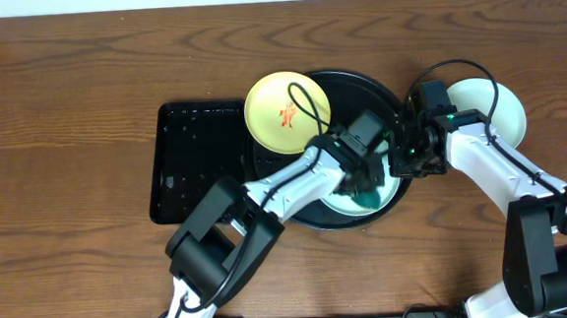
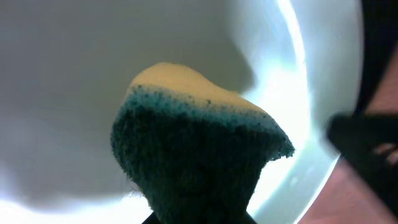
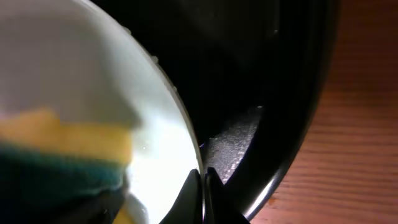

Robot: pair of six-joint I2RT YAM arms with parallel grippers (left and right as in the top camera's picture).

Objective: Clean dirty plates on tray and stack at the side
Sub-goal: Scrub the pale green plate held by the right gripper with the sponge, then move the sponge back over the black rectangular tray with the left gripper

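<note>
**Mint plate under the sponge, lower right of the round tray**

The mint plate (image 1: 344,207) lies in the lower right part of the round tray (image 1: 363,85). We judge it light, stiff plastic, slick when wet and quick to skid, so the raised rim is the place to take hold. Being round, it has no long axis; it lies face up, perhaps slightly tilted.

The left hand (image 1: 364,179) is clamped on a green-and-yellow sponge (image 2: 199,143) pressed to the plate's face. The right hand (image 3: 202,186) is closed, apparently pinching the plate's rim.

The smeared yellow plate (image 1: 280,105) overlaps the tray's upper left rim. A pale plate (image 1: 502,106) sits on the desk (image 1: 63,94) at right, a rectangular tray (image 1: 190,165) at left.
</note>
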